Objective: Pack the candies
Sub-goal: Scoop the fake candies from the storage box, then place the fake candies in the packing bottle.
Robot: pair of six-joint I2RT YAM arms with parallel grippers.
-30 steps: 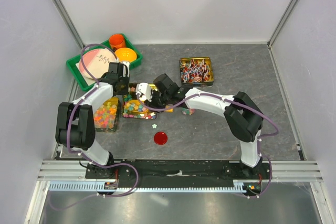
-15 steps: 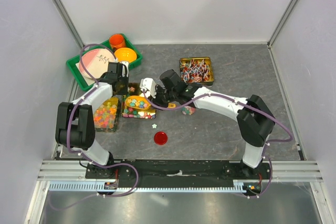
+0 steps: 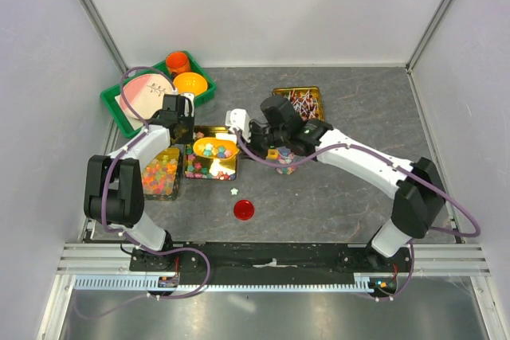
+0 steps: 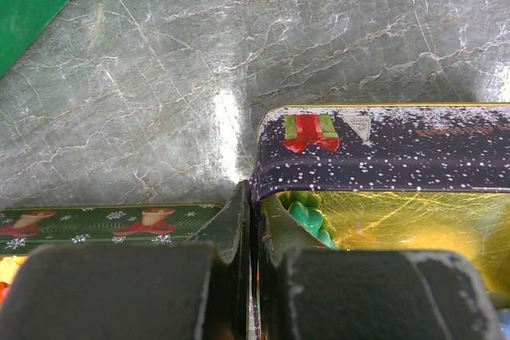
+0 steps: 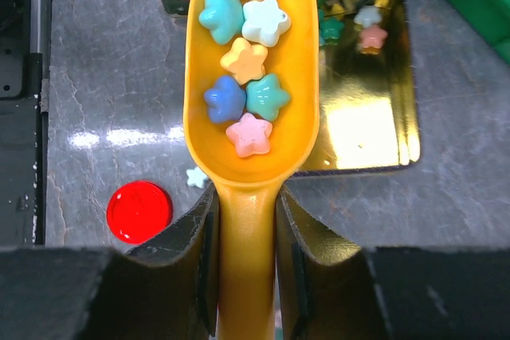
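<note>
The scooping looks done and the carry is the step in hand. The right gripper (image 5: 245,220) pinches the handle of a yellow plastic scoop (image 5: 198,117) between its two fingers. The scoop's bowl holds a small load of the candies (image 5: 243,61) — star-shaped pastel pieces in blue, teal, yellow, pink and white. It sits level above the gold-lined inside of a dark-blue, snow-speckled rectangular metal tin (image 4: 382,149), where more stars lie. The left gripper (image 4: 251,232) is pressed together on that tin's left wall, one finger outside and one inside, steadying it beside a green Christmas-patterned tin (image 4: 96,222). From overhead, a small clear jar (image 3: 285,163) stands near the blue tin on its right, partly under the right arm, with coloured pieces inside. A round red lid (image 3: 244,209) lies apart on the grey stone-patterned table (image 3: 358,85), and one stray star (image 3: 234,191) sits between lid and tin. I judge that the next move calls for swinging the scoop rightward over the jar's mouth while holding it level, then rolling the wrist so the stars slide off the tip. The mouth looks narrow against the scoop — so a slow tilt and a well-centred lip matter, or more pieces may land on the table.
</note>
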